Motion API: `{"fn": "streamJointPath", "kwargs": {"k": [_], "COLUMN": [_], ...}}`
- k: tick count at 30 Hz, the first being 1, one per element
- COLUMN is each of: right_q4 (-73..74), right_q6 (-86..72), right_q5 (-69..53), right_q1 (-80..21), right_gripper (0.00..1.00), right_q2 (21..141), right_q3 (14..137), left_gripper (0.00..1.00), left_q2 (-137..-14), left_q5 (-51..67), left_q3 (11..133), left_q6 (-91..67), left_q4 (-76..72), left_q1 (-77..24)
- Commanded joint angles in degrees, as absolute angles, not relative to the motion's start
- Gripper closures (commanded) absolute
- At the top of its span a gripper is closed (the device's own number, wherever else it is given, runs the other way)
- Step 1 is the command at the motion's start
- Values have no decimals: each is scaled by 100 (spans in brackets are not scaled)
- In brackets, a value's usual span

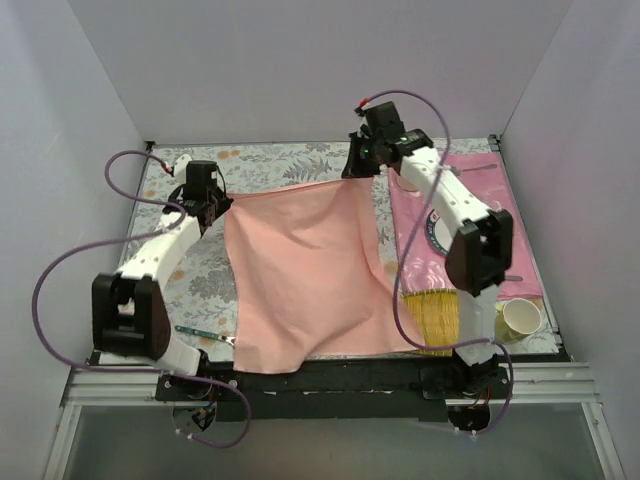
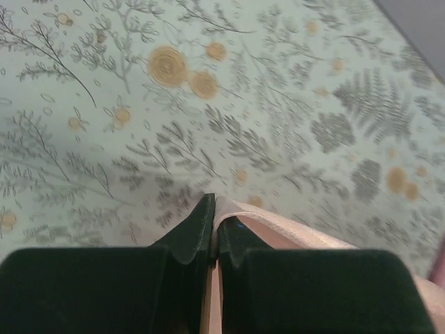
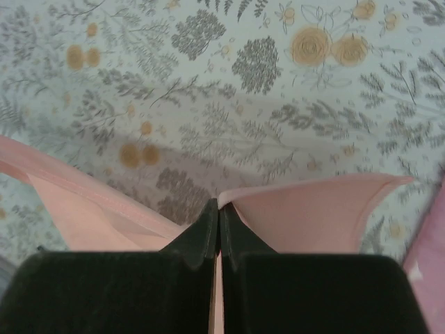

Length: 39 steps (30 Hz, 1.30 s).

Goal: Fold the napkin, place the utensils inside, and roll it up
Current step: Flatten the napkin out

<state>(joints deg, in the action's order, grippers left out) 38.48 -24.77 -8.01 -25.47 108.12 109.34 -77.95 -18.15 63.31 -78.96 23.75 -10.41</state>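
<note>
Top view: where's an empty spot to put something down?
Bare flowery cloth shows along the far edge beyond the napkin, between the left gripper and right gripper, and between the left arm and napkin, beyond the spoon. Right side is crowded: placemat, cup.

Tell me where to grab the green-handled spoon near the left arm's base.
Take the spoon by the middle of its slim green handle, coming straight down from above with the jaws closing across it. It lies flat on the floral cloth, handle pointing left. Its metal bowl end sits right at the napkin's near corner, so the handle is clearer.
</note>
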Motion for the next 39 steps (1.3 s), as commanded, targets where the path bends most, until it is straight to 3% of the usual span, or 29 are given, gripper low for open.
{"fn": "streamJointPath", "kwargs": {"k": [1,2,4,5,8,10,13,19,20,24,29,34,39], "right_q4": [3541,3629,4022,4112,3579,3480,4128,4535,4544,4824,5449,5072,4677], "right_q6": [-1487,-1407,-1354,-1406,-1424,-1450,-1669,-1687,-1783,-1697,-1503,-1476,-1468], "right_q5": [132,45,35,35,44,141,35,-158,-237,289,711,695,659], "right_q1": [-2321,-2312,-2268,-2241,-2224,-2232,-2302,-2751,-2760,-3110,-3568,-3946,-4052], "right_gripper": [90,71,50,44,34,33,34,35,40,43,43,41,39], "right_q2": [12275,12931,13428,13543,12749,12403,12252,11691,11498,11136,10961,10662,10670], "right_q3": [12468,13394,14164,14359,13249,12420,12375,11219,11058,10574,9970,9081,8614], "left_gripper": [100,100,85,82,63,46,41,48,51,71,69,59,56], "left_q2": [-9146,-9410,-10201,-10517,-11205,-11084,-10532,-9301,-9038,-8465,-8244,-7981,-8226], "left_q5": [-2382,-2434,-2216,-2084,-2153,-2276,-2268,-1214,-1343,-1537,-1977,-1916,-1784], "left_q3": [6791,6994,7764,8161,9321,9387,8984,7534,7384,6725,6337,5819,5502], "left_q6": [-7077,-6919,-6742,-6611,-6443,-6521,-6862,-7488,-7558,-7857,-7866,-8077,-8147], "left_q4": [1179,943,888,1218,2202,2416,2540,2654,2715,2961,3708,3902,3771], "left_q1": [-150,-158,-123,-123,-141,-141,-149,-605,-867,-1353,-1924,-1969,-1960]}}
